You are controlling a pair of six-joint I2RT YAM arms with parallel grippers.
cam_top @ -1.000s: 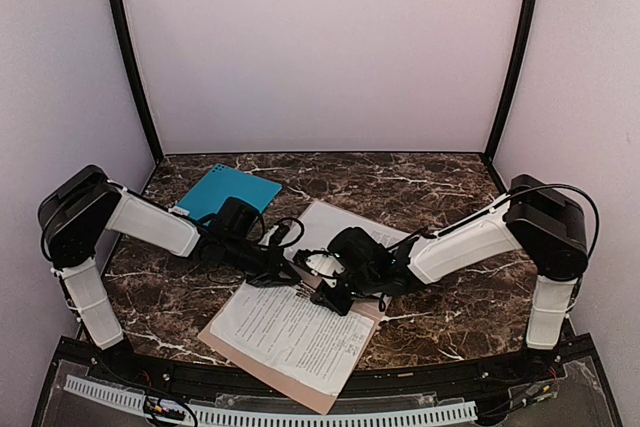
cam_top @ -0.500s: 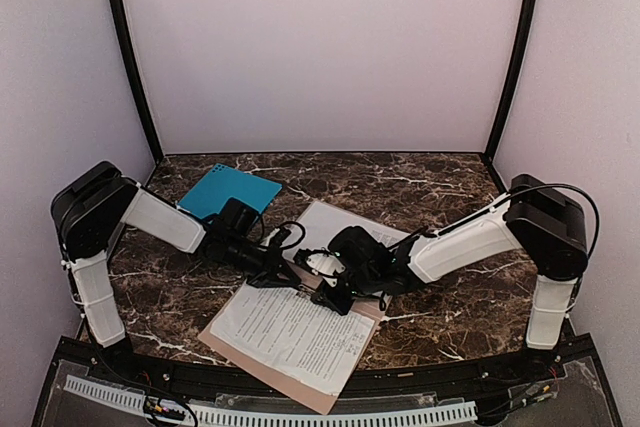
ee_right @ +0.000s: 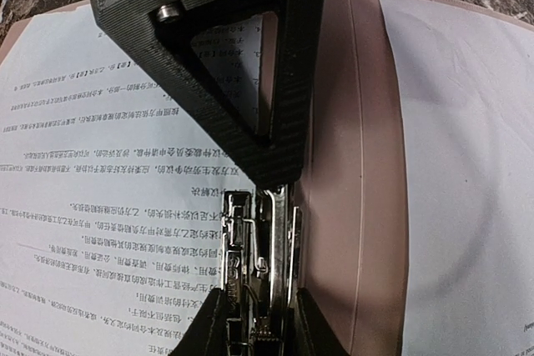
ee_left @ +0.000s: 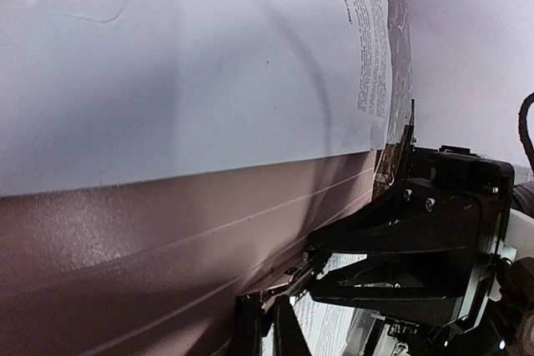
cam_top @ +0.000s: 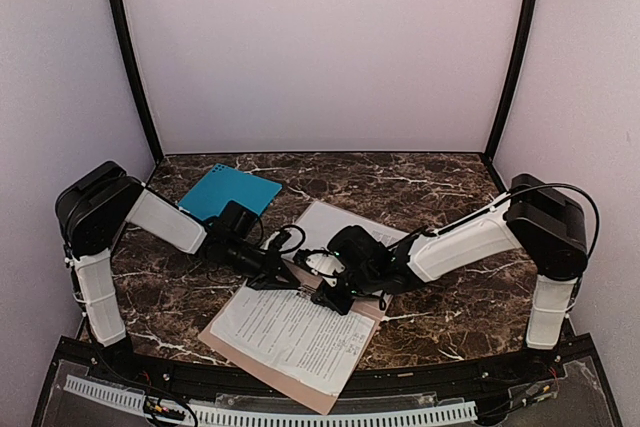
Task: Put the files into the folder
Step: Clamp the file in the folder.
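Sheets of white printed paper (cam_top: 290, 332) lie on the open tan card folder (ee_right: 334, 206), lower centre in the overhead view. Right gripper (ee_right: 259, 327) grasps its small metal clip (ee_right: 254, 264); left gripper (cam_top: 288, 275), clenched, touches the clip's upper end.

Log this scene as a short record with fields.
folder: tan, open flat
near sheet: printed, on the folder's near half
far sheet: on its far half
clip: metal, at the near sheet's edge by the fold
left tool: shut, tip at the clip's end
right tool: astride the clip, seemingly gripping it
teal folder: far left, apart
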